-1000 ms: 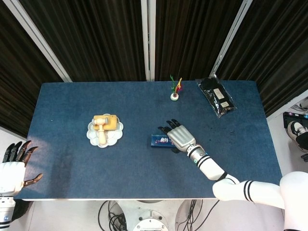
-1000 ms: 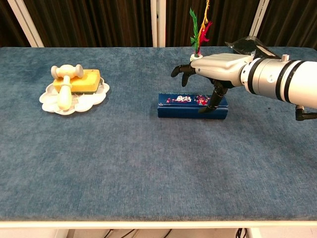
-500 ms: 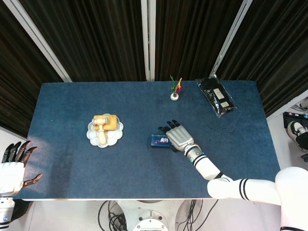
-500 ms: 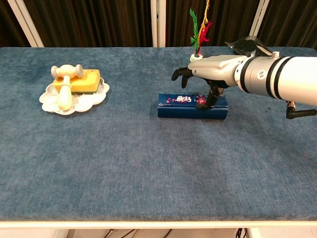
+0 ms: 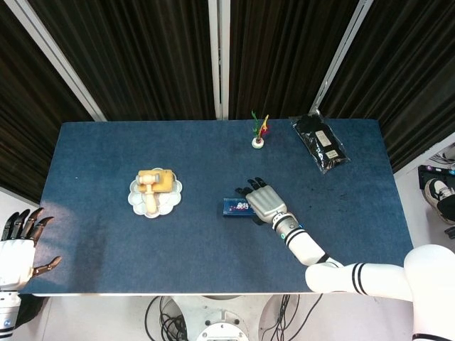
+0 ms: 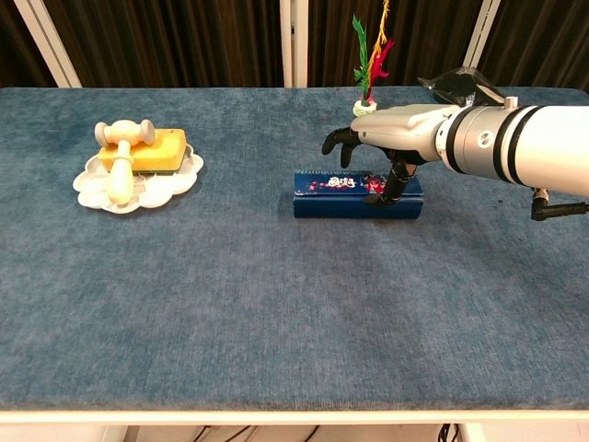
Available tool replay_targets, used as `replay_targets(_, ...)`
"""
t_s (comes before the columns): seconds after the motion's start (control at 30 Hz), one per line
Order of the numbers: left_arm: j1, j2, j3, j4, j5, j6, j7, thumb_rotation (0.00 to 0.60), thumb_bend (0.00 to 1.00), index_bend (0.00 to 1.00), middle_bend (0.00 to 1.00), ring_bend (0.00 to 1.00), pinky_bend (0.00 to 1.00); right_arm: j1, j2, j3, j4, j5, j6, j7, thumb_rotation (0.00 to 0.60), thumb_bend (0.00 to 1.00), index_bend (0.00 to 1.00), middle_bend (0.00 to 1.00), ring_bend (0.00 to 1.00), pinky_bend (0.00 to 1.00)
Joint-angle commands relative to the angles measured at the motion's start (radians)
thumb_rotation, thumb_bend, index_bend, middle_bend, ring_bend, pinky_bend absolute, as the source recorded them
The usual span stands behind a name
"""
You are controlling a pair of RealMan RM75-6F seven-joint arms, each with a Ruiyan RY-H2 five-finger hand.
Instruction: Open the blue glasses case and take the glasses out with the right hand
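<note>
where the head view looks down, the case (image 5: 235,207) lies mid-table, long axis left-right, under the right hand (image 5: 264,202). chest view: lid down, thumb (image 6: 395,182) on its near face, other fingers spread above, gripping nothing.

No text can be read. The blue glasses case (image 6: 357,194) has a small printed pattern on its front, perhaps letters, too blurred to tell.
</note>
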Motion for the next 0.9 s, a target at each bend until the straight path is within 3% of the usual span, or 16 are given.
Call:
replay_targets(0.03, -0.001, -0.001, 0.000, 0.000, 0.001, -0.001, 0.001, 0.600, 0.04, 0.21, 0.07, 0.00, 0.00, 0.000, 0.003, -0.002, -0.003, -0.004, 0.001, 0.006, 0.598, 0.32, 0.13, 0.21, 0.00, 0.00)
replay_targets(0.4, -0.001, -0.003, 0.000, 0.003, -0.005, -0.006, 0.000, 0.600, 0.04, 0.21, 0.07, 0.00, 0.00, 0.013, -0.016, -0.008, 0.042, 0.016, -0.015, 0.017, 0.598, 0.34, 0.16, 0.23, 0.00, 0.00)
replay_targets(0.9, 0.000, -0.002, 0.000, 0.001, -0.004, -0.004, 0.001, 0.600, 0.04, 0.21, 0.07, 0.00, 0.00, 0.018, 0.003, -0.017, 0.057, 0.037, -0.037, 0.035, 0.597, 0.51, 0.28, 0.34, 0.01, 0.00)
